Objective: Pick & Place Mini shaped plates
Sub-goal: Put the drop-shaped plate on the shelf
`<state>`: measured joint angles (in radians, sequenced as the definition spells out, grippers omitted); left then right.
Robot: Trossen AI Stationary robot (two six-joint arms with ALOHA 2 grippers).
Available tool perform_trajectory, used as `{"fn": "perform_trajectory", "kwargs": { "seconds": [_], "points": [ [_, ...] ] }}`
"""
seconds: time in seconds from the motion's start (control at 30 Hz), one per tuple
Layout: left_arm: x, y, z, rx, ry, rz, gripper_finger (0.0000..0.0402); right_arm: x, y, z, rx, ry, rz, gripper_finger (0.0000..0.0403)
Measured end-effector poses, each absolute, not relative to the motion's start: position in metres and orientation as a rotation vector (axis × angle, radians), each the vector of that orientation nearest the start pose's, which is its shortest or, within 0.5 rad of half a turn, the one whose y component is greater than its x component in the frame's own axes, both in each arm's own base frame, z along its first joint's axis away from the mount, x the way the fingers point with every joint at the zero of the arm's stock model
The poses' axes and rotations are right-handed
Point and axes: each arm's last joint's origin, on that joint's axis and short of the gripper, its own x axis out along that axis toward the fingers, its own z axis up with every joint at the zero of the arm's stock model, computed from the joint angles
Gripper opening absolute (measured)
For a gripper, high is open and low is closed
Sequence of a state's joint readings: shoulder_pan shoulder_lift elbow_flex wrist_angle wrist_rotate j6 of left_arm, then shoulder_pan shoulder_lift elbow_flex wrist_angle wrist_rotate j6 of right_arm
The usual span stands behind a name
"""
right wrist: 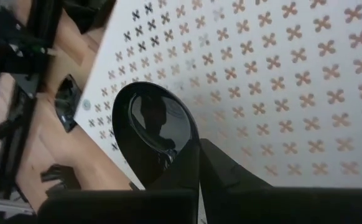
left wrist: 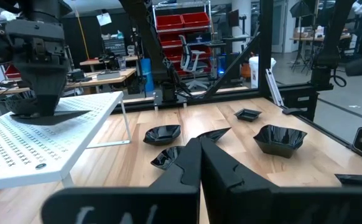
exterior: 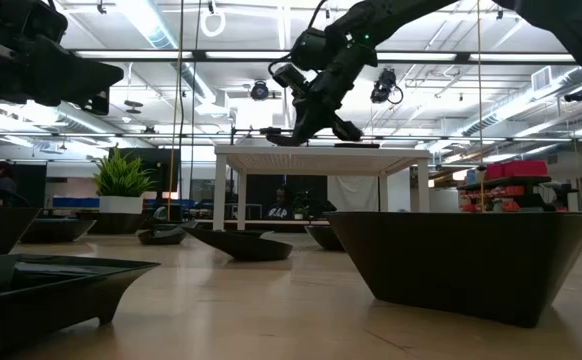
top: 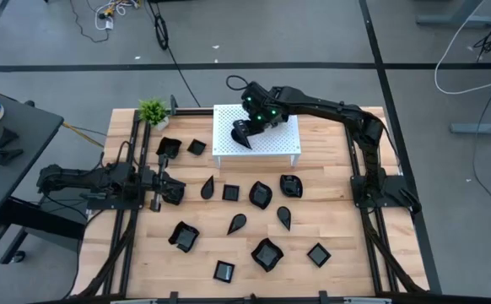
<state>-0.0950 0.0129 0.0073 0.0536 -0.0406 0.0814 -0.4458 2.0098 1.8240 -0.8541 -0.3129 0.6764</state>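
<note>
Several small glossy black mini shaped plates lie on their bases on the wooden table, among them a wavy one (top: 265, 253), a square one (top: 319, 254) and a teardrop one (top: 237, 223). My right gripper (top: 247, 128) reaches over the white perforated stand (top: 275, 145) at the far middle. It is shut on a black teardrop plate (right wrist: 150, 124), which shows low over the stand top in the left wrist view (left wrist: 41, 115). My left gripper (left wrist: 199, 163) waits shut and holding nothing at the table's left side (top: 176, 190). My right gripper pinches the teardrop plate by its rim at one end (right wrist: 182, 152) between its two fingers. The fingers slant down from the table's right side. The plate sits roughly level right at the stand's top; whether it rests on it, I cannot tell.
A small green potted plant (top: 153, 111) stands at the far left corner. Two more black plates (top: 168, 148) lie left of the stand. The stand's front legs (top: 217, 160) rise from the table, and black arm frames run along both side edges.
</note>
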Motion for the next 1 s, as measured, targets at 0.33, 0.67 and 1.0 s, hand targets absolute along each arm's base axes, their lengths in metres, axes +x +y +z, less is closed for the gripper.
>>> {"fn": "perform_trajectory", "kwargs": {
  "seconds": [0.33,0.67,1.0],
  "points": [
    [0.0976,-0.0081,0.1702,0.078,-0.05,-0.052,0.0003,0.395,-0.1784,0.2747,1.027,0.894,-0.45,0.0003],
    [0.0976,-0.0081,0.1701,0.078,-0.05,-0.052,0.0003,0.3956,-0.1784,0.2751,1.029,0.889,-0.439,0.0003],
    [0.0976,-0.0081,0.1701,0.078,-0.05,-0.052,0.0003,0.3955,-0.1776,0.2749,1.03,0.895,-0.438,0.0003]
  ]
}}
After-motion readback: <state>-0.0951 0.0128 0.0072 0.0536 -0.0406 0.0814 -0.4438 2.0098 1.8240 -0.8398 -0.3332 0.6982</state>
